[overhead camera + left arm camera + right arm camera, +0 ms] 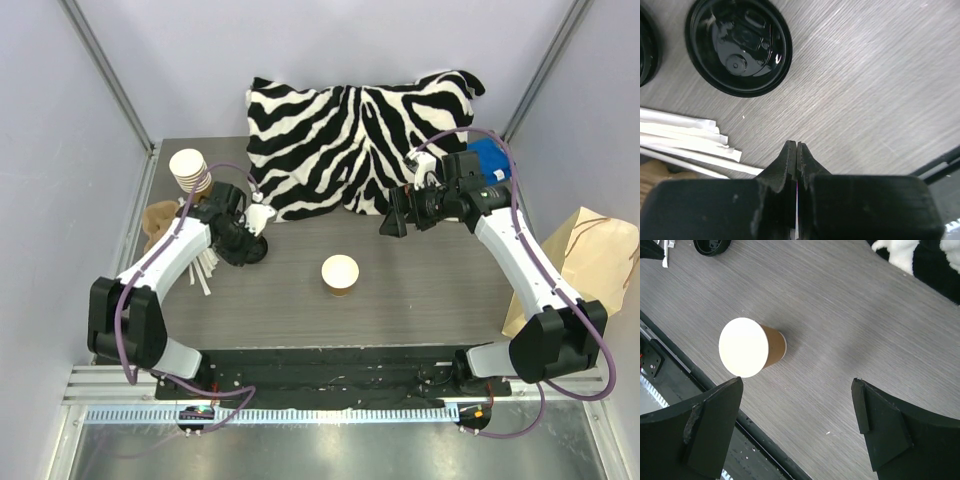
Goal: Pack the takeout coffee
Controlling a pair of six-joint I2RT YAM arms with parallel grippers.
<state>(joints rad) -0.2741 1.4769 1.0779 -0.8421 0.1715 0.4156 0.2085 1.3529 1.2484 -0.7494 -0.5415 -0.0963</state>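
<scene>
No lidded takeout coffee is in view. A kraft-brown paper cup stands upright and uncovered in the middle of the table, its white inside showing. A loose black lid lies flat on the table just ahead of my left gripper, which is shut with nothing between its fingers. From above, the left gripper sits at the left over the lids. My right gripper hangs open and empty above the table, with the cup ahead and to its left. In the top view the right gripper is up and right of the cup.
A second black lid shows at the left edge. Paper-wrapped straws lie beside the left gripper. A stack of cups and a brown cup carrier sit at far left. A zebra-print cushion is at the back, a brown paper bag at right.
</scene>
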